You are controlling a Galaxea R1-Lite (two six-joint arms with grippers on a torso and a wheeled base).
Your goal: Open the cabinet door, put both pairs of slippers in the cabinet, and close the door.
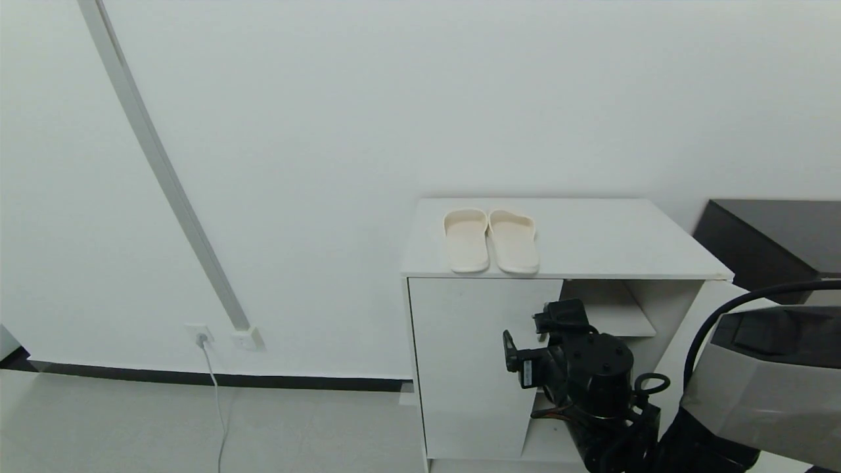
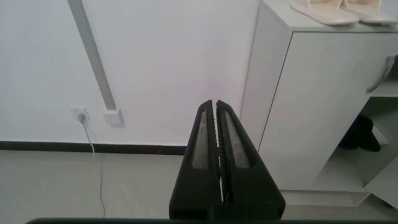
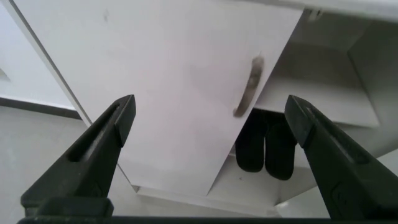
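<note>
A pair of cream slippers lies on top of the white cabinet, toward its left side; the left wrist view catches them too. The cabinet's left door is closed and its right half stands open, showing shelves. A pair of black slippers sits on a low shelf inside, also visible past the door edge. My right gripper is open in front of the left door, near its handle, holding nothing; the head view shows it before the cabinet. My left gripper is shut and empty, left of the cabinet.
A dark piece of furniture stands right of the cabinet. On the wall to the left are a slanted cable duct and a socket with a cord hanging to the floor. Bare floor lies left of the cabinet.
</note>
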